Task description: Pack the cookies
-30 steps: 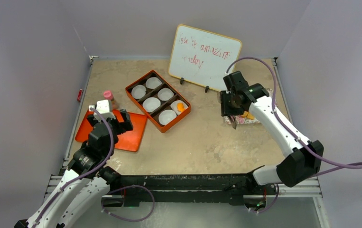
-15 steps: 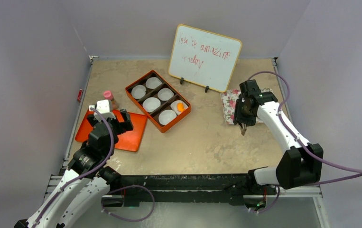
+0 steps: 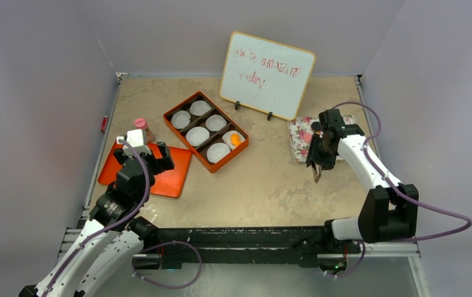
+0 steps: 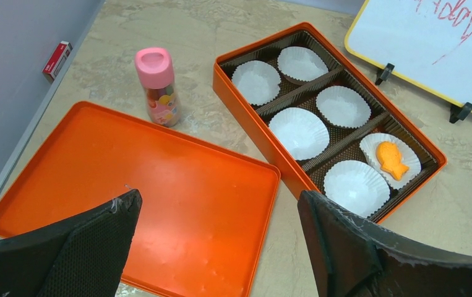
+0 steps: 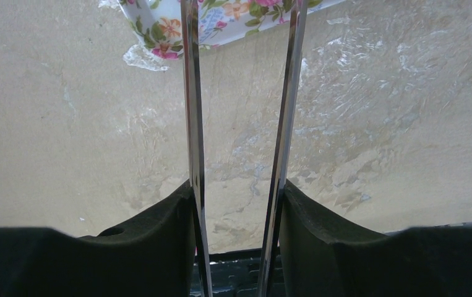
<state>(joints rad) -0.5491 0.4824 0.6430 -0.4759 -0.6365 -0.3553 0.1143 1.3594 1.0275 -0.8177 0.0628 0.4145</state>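
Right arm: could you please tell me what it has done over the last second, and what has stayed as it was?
The right claw drew back from over the floral plate toward the near edge of the table, uncovering the plate; its metal tips are apart, nothing between them. Nothing was visibly grasped or released. The left claw, orange box, its one cookie and the orange tray stayed put.

Orange fish-shaped cookie (image 4: 391, 159), flat in paper cup (image 4: 370, 147)

loc: lab test cell | evid: grey partitions (image 3: 47, 93), bench table (image 3: 264, 185), mount rail (image 3: 239, 237)
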